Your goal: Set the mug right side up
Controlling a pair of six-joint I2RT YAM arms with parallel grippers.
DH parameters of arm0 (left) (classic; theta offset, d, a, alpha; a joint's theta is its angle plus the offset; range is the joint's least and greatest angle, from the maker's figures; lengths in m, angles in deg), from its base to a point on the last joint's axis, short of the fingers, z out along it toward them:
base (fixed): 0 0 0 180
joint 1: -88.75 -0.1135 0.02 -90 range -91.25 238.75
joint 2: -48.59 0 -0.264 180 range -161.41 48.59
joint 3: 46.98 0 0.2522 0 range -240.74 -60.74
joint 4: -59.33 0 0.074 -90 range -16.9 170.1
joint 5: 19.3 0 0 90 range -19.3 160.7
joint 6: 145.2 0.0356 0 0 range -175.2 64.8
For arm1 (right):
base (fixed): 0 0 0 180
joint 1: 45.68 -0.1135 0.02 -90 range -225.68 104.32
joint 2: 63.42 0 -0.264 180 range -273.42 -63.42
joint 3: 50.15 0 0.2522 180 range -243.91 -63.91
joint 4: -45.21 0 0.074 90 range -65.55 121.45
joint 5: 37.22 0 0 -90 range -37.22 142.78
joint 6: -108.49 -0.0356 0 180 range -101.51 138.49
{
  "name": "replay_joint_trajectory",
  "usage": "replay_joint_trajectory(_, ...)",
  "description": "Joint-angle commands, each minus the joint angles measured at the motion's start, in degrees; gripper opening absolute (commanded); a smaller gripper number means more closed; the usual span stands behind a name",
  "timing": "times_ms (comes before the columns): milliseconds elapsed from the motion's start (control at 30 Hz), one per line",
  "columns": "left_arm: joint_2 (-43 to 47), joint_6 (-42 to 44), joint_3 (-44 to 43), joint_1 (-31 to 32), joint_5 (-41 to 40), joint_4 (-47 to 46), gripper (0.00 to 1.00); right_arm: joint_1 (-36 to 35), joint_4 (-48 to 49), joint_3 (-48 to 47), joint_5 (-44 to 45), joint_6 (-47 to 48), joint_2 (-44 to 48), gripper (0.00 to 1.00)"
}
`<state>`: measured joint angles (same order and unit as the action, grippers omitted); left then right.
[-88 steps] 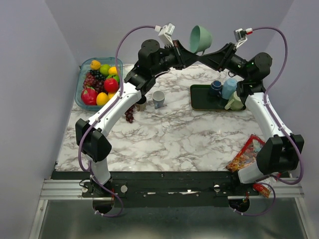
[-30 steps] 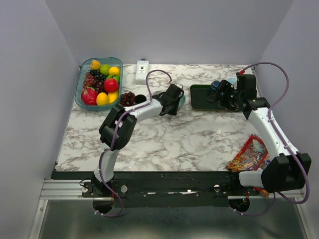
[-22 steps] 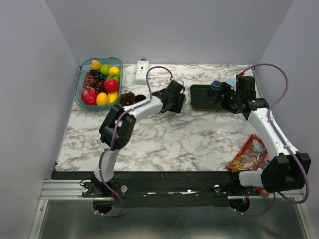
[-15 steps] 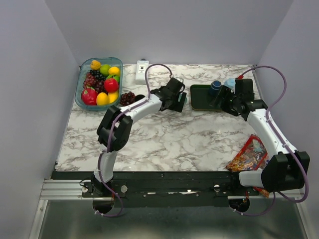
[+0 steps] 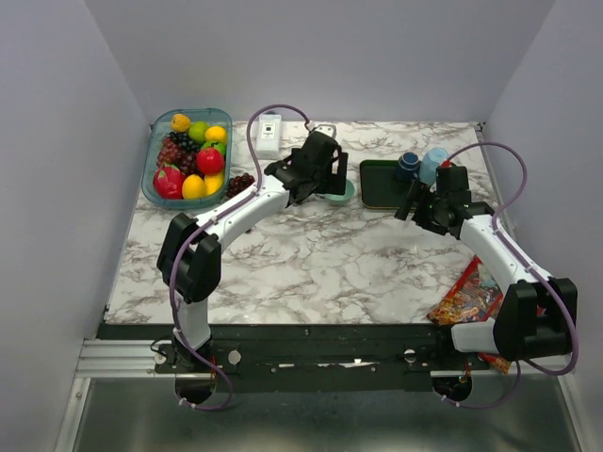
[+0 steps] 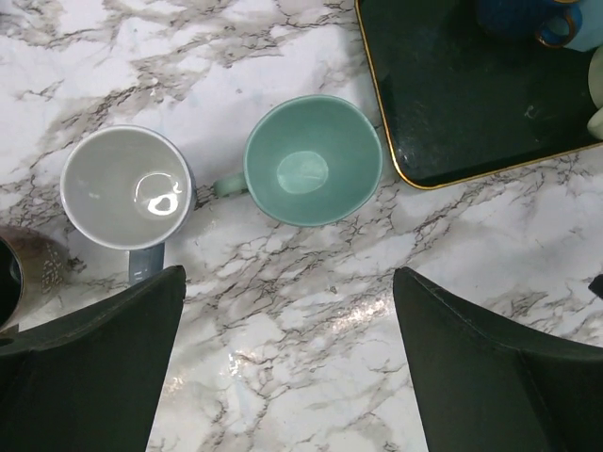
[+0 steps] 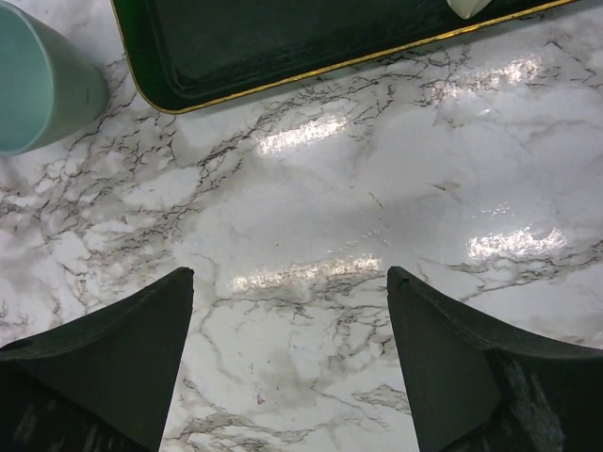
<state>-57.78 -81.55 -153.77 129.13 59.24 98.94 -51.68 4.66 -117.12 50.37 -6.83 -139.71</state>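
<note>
The green mug [image 6: 313, 160] stands mouth up on the marble table [image 6: 311, 377]. Its handle points left toward a grey mug [image 6: 127, 186], also mouth up, just beside it. Just right of the green mug lies a dark tray [image 6: 452, 104] with a gold rim, and a blue mug [image 6: 518, 14] sits at its far edge. The left gripper [image 6: 288, 282] hangs above, its fingers [image 6: 94, 377] spread wide on the near side of both mugs, gripping nothing.

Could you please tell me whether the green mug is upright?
Upright: the green mug stands on the table, mouth up, its inside bottom visible.
</note>
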Motion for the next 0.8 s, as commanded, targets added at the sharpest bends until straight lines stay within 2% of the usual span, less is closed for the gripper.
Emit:
replay_joint_trajectory(0, -1.7, -4.7, -3.9, 0.5, -4.4, 3.3, 0.99, 0.0, 3.7, 1.7, -2.3, -1.0, 0.5, 0.90)
replay_joint_trajectory(333, -9.5, -5.0, -18.5, 1.1, -6.7, 8.2, 0.99, 0.1, 3.4, 1.4, -1.5, -0.6, 1.2, 0.91)
replay_joint_trajectory(500, -12.8, -0.4, -22.5, 1.0, -5.4, 3.2, 0.99, 0.0, 3.5, 2.1, 0.4, -0.1, 2.3, 0.91)
replay_joint_trajectory(633, -17.8, 6.4, -32.6, 0.8, -3.0, 0.0, 0.99, 0.1, 4.0, 1.4, 1.0, 0.4, 2.5, 0.91)
replay_joint_trajectory(767, -18.6, 8.8, -32.8, -0.9, 0.7, -8.8, 0.99, 0.1, 2.4, -1.9, 1.0, 0.8, 1.8, 0.91)
